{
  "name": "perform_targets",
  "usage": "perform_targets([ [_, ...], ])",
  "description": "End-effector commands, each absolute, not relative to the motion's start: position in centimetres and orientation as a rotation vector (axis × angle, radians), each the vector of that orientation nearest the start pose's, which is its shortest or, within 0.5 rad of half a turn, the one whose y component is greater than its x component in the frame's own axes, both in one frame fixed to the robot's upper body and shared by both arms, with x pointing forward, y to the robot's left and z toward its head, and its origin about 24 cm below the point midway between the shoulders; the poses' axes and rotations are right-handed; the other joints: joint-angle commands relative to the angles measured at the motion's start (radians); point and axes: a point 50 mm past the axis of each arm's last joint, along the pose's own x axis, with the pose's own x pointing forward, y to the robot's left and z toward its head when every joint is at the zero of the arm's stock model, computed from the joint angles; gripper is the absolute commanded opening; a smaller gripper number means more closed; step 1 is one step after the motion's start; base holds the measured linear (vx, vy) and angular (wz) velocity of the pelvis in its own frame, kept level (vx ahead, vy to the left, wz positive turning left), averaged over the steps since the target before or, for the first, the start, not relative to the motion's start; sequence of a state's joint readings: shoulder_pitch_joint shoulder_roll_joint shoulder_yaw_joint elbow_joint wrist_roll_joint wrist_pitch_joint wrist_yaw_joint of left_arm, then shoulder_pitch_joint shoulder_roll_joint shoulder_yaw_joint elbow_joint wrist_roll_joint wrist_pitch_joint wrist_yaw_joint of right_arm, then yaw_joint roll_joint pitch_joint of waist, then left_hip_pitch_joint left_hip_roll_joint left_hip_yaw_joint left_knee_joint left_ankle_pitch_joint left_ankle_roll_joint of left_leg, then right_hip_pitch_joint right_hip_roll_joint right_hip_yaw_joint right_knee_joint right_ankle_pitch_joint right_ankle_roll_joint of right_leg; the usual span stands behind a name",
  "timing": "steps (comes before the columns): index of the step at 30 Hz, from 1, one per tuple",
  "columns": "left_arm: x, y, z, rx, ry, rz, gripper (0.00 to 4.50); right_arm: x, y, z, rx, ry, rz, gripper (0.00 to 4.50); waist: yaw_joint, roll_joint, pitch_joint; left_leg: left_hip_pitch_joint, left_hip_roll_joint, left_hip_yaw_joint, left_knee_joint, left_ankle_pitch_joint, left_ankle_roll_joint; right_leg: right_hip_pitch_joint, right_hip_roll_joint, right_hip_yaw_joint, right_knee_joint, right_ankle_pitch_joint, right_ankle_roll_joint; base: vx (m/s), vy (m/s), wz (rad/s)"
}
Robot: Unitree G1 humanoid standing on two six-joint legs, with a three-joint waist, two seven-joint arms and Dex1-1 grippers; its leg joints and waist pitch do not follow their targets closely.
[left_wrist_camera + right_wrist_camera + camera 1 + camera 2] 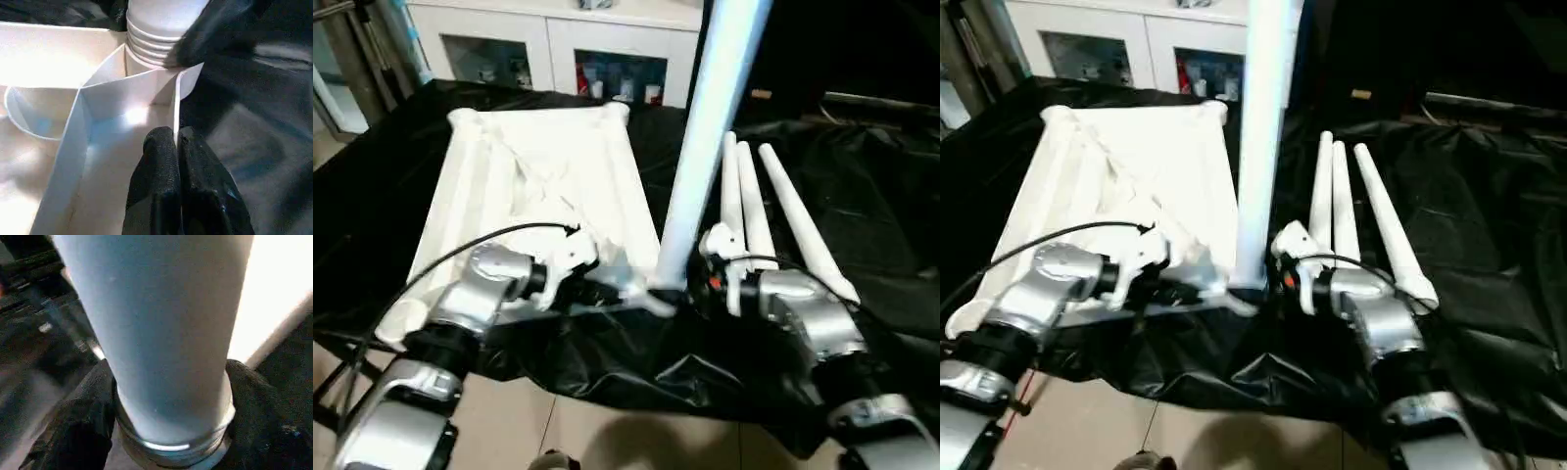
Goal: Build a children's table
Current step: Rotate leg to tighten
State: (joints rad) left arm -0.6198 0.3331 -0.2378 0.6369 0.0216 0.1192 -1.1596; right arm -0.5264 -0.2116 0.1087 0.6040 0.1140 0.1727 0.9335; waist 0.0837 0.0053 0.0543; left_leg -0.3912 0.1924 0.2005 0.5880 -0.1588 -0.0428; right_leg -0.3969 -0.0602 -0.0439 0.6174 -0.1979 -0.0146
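The children's table top (538, 186) lies upside down on a black cloth, its ribbed underside facing up. One white leg (705, 147) stands upright in the near right corner socket (146, 54). My left gripper (176, 139) is shut on the thin rim wall of the top just beside that socket. My right gripper (171, 431) is shut on the base of the upright leg, one black finger (80, 431) pressed on each side just above its threaded collar. Three more legs (759, 211) lie side by side on the cloth to the right of the top.
The black cloth (871, 186) covers the work surface and hangs over its near edge above a tiled floor (558, 431). A white cabinet with glass doors (558, 39) stands behind. A black cable (460, 245) loops over my left forearm.
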Motion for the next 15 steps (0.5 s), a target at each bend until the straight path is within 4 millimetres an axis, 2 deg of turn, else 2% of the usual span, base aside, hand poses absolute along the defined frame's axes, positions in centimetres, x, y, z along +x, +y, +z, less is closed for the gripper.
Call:
perform_targets([
  [1, 33.8, 11.0, 7.1, 0.34, 0.321, -1.183, 0.0, 32.2, -9.7, 2.2, -0.031, 0.398, 0.955, 2.82, -0.008, 0.0, -0.065, 0.031, 0.045, -0.024, -0.067, -0.244, -0.002, 0.038, -0.087, 0.043, -0.078, -0.198, -0.226, 0.0, 0.0, 0.0],
  [2, 33.8, 11.0, 7.1, 0.34, 0.321, -1.183, 0.0, 32.2, -9.7, 2.2, -0.031, 0.398, 0.955, 2.8, -0.013, -0.001, -0.062, 0.032, 0.042, -0.026, -0.069, -0.267, -0.013, 0.037, -0.085, 0.042, -0.083, -0.245, -0.215, 0.0, 0.0, 0.0],
  [3, 34.0, 10.8, 7.1, 0.343, 0.314, -1.158, 0.0, 32.5, -9.5, 2.0, -0.029, 0.404, 0.909, 2.8, -0.014, 0.0, -0.064, 0.036, 0.044, -0.026, -0.068, -0.269, -0.015, 0.036, -0.088, 0.044, -0.085, -0.259, -0.207, 0.0, 0.0, 0.0],
  [4, 34.5, 10.0, 7.2, 0.332, 0.305, -1.092, 0.0, 33.1, -8.8, 2.0, -0.008, 0.41, 0.817, 2.8, -0.016, -0.001, -0.063, 0.035, 0.043, -0.026, -0.068, -0.269, -0.012, 0.035, -0.087, 0.045, -0.086, -0.258, -0.205, 0.0, 0.0, 0.0],
  [5, 34.9, 9.3, 7.3, 0.317, 0.301, -1.042, 0.0, 33.6, -8.0, 2.0, 0.009, 0.416, 0.75, 2.8, -0.025, 0.002, -0.062, 0.034, 0.043, -0.026, -0.07, -0.267, -0.022, 0.032, -0.084, 0.045, -0.084, -0.256, -0.21, 0.0, 0.0, 0.0],
  [7, 35.1, 8.7, 7.4, 0.305, 0.297, -1.001, 0.0, 33.9, -7.3, 2.0, 0.017, 0.417, 0.707, 2.8, -0.03, 0.001, -0.064, 0.037, 0.041, -0.028, -0.069, -0.271, -0.033, 0.033, -0.084, 0.044, -0.085, -0.271, -0.208, 0.0, 0.0, 0.0],
  [10, 35.3, 7.7, 7.5, 0.293, 0.291, -0.965, 0.0, 34.1, -5.9, 2.2, 0.025, 0.412, 0.689, 2.8, -0.027, -0.002, -0.067, 0.03, 0.04, -0.026, -0.066, -0.242, -0.009, 0.038, -0.084, 0.045, -0.082, -0.215, -0.206, 0.0, 0.0, 0.0],
  [12, 35.2, 7.0, 7.5, 0.302, 0.282, -0.97, 0.0, 33.9, -4.8, 2.4, 0.026, 0.402, 0.734, 3.35, -0.026, -0.001, -0.069, 0.029, 0.04, -0.025, -0.065, -0.22, 0.007, 0.039, -0.081, 0.044, -0.079, -0.169, -0.212, 0.0, 0.0, 0.0],
  [15, 34.9, 6.6, 7.6, 0.299, 0.27, -1.009, 0.0, 33.7, -4.3, 2.6, 0.059, 0.387, 0.789, 3.52, -0.025, -0.001, -0.069, 0.028, 0.04, -0.024, -0.064, -0.21, 0.023, 0.041, -0.082, 0.043, -0.077, -0.139, -0.22, 0.0, 0.0, 0.0],
])
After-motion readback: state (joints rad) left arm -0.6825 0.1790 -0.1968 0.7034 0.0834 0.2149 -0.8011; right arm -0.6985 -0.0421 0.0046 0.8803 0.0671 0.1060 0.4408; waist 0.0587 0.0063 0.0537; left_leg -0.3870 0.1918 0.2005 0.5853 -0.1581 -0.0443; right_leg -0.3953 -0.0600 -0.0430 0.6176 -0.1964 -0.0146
